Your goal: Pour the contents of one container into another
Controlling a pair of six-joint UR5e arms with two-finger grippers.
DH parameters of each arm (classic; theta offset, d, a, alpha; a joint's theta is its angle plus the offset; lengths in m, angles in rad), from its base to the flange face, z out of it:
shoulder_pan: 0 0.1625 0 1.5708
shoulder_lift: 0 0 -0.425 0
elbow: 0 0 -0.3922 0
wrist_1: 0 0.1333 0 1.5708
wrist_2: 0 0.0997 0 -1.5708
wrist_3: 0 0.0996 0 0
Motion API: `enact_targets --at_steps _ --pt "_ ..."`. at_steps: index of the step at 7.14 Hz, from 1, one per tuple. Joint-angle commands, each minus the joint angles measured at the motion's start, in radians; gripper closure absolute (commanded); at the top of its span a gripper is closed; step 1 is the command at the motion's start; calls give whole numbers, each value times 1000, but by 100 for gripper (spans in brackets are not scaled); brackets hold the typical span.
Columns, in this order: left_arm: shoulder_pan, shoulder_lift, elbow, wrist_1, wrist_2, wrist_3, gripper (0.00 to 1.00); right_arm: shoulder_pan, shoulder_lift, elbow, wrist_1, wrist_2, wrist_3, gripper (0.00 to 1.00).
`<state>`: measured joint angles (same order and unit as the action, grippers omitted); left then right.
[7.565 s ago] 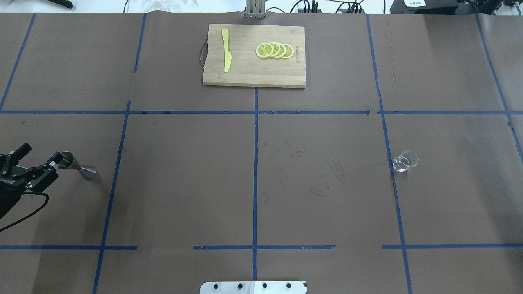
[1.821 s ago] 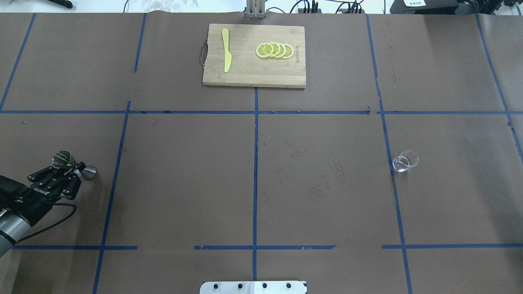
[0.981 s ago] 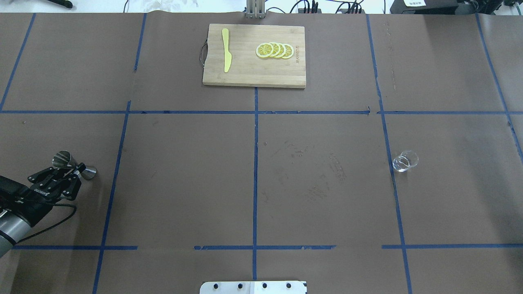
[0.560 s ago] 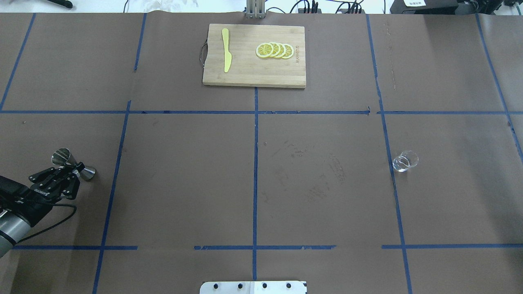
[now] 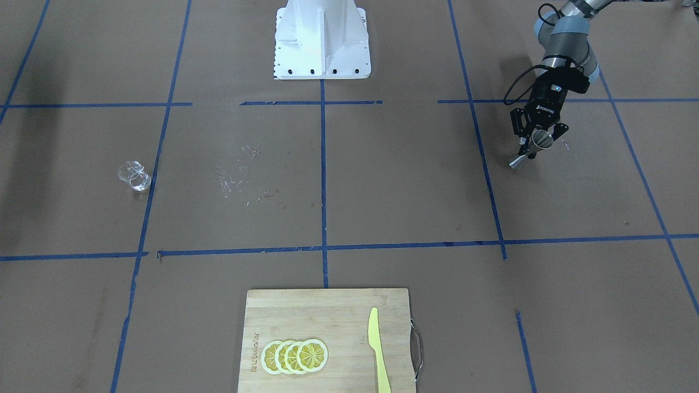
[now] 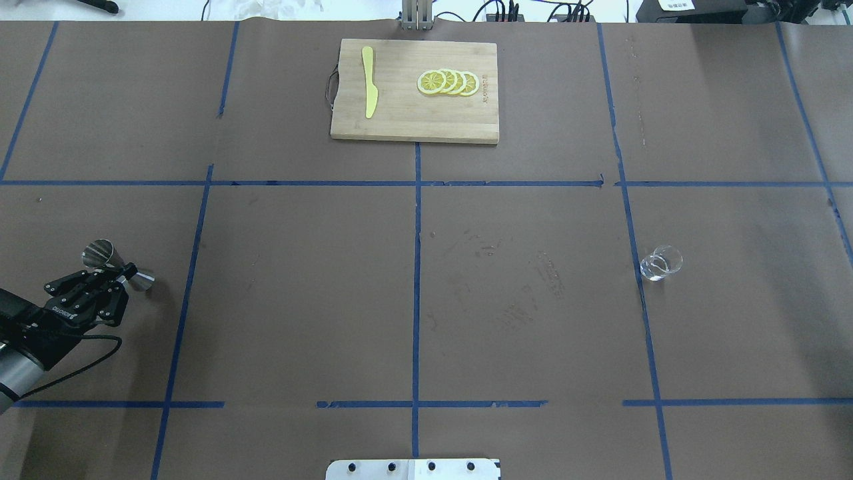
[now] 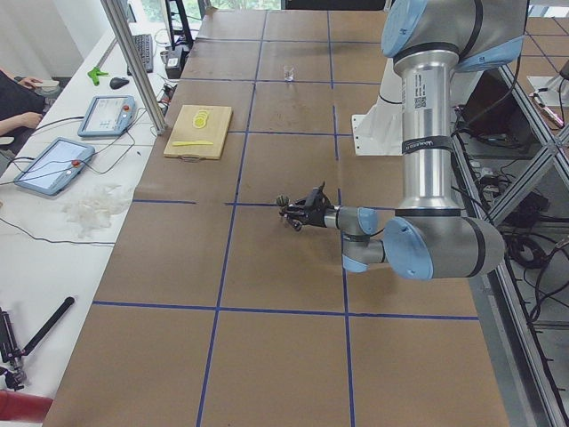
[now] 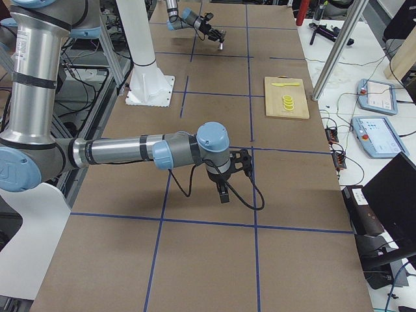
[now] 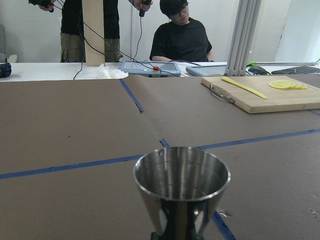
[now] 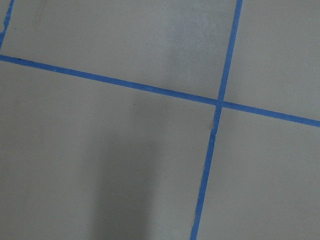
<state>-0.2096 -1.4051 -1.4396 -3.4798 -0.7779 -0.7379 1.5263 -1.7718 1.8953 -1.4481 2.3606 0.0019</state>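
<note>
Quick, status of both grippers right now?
Left gripper: closed on the metal jigger.
Right gripper: open and empty, visible only in the right side view.

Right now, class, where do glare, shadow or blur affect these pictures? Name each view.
Overhead view: the glass is nearly lost against the table, shown only by highlights. Left wrist view: the metal cup is sharp, with bright reflections inside. Right wrist view: a soft shadow darkens the table at lower left.

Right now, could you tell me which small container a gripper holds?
The metal jigger, clamped at its waist in the left gripper; the glass cup stands alone, untouched.
</note>
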Motion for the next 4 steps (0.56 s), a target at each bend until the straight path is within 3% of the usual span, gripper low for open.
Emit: enact_targets --at_steps 1,2,4 --pt "-22 1 -2 -106 -60 170 100 0 9 -1 0 0 3 0" --pt "-28 -5 -4 -108 -85 173 100 0 11 -1 0 0 9 0" --pt "-152 -9 -4 -116 -346 262 100 0 12 -1 0 -1 29 0"
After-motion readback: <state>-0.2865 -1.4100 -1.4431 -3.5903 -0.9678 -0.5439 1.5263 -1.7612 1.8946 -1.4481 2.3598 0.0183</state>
